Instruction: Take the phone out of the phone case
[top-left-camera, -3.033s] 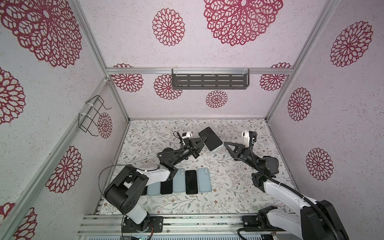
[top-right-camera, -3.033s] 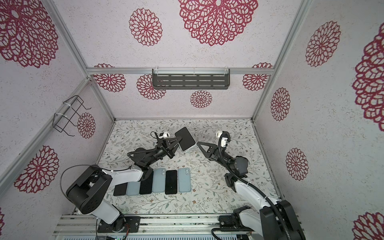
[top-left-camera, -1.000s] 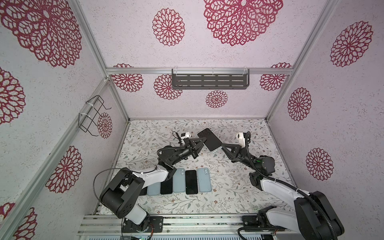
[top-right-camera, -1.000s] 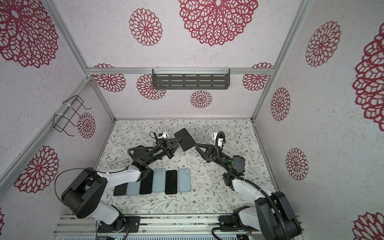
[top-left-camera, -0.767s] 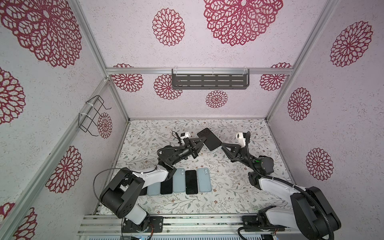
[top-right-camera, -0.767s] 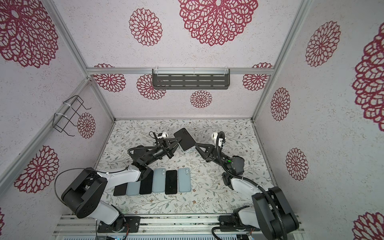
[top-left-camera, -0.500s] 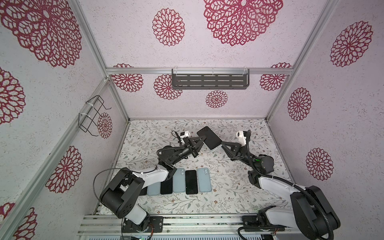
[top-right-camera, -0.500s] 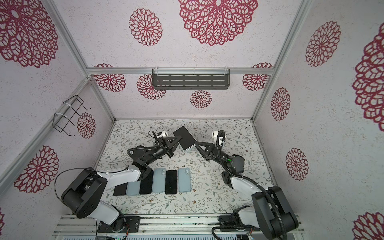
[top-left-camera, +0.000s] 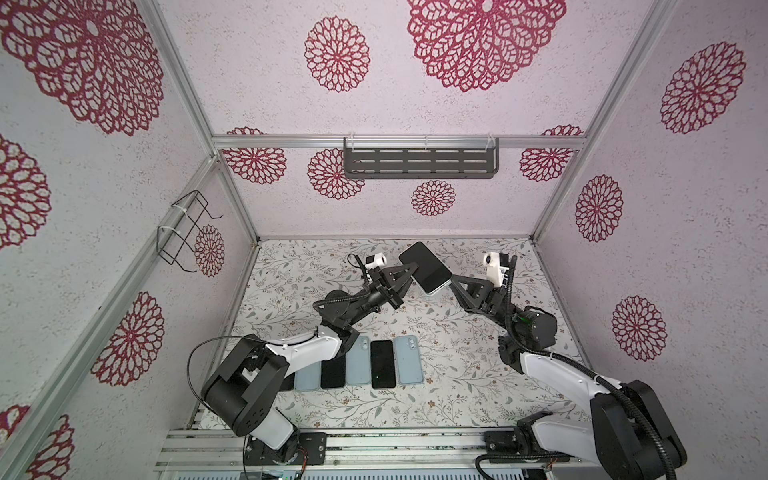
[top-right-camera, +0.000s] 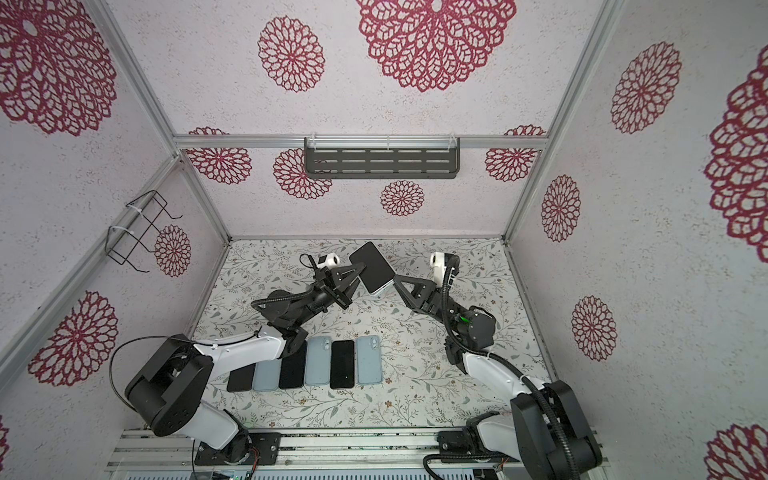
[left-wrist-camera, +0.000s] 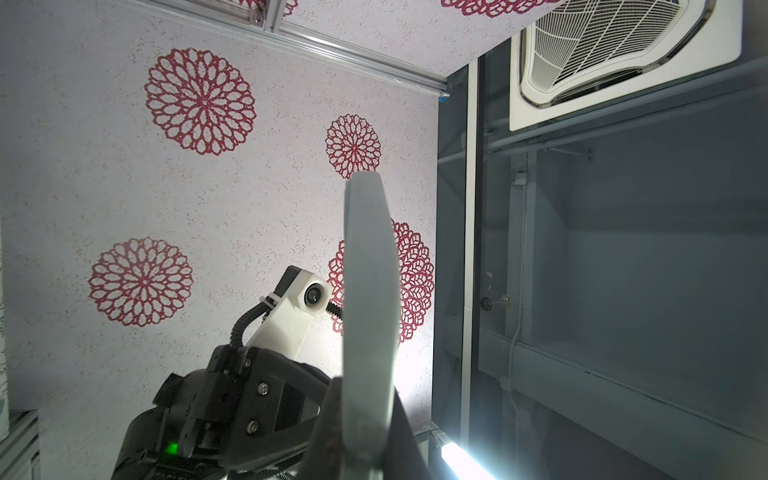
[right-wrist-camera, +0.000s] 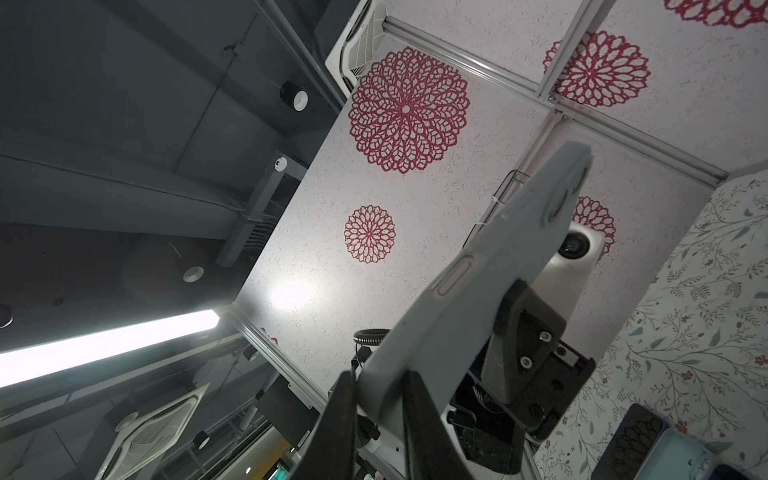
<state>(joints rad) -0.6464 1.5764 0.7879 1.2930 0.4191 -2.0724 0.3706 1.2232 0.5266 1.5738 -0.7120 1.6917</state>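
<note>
A phone (top-left-camera: 424, 266) (top-right-camera: 372, 266) with a dark screen sits in a grey-blue phone case (right-wrist-camera: 478, 299) (left-wrist-camera: 368, 291) and is held tilted in the air above the back middle of the table. My left gripper (top-left-camera: 408, 274) (top-right-camera: 357, 274) (left-wrist-camera: 365, 399) is shut on its long left edge. My right gripper (top-left-camera: 453, 281) (top-right-camera: 397, 281) (right-wrist-camera: 380, 386) is at the phone's near right corner. Its jaws stand slightly open, one finger on each face of the case's corner. The case's pale edge (top-left-camera: 437, 291) shows at that corner.
Several phones and light-blue cases lie in a row (top-left-camera: 361, 361) (top-right-camera: 332, 363) on the floral table, below the left arm. A dark slotted shelf (top-left-camera: 419, 162) hangs on the back wall. A wire basket (top-left-camera: 187, 232) hangs on the left wall.
My right gripper rose a little at the phone's near corner and its jaws parted a little around it. The left gripper kept its hold and raised the phone slightly.
</note>
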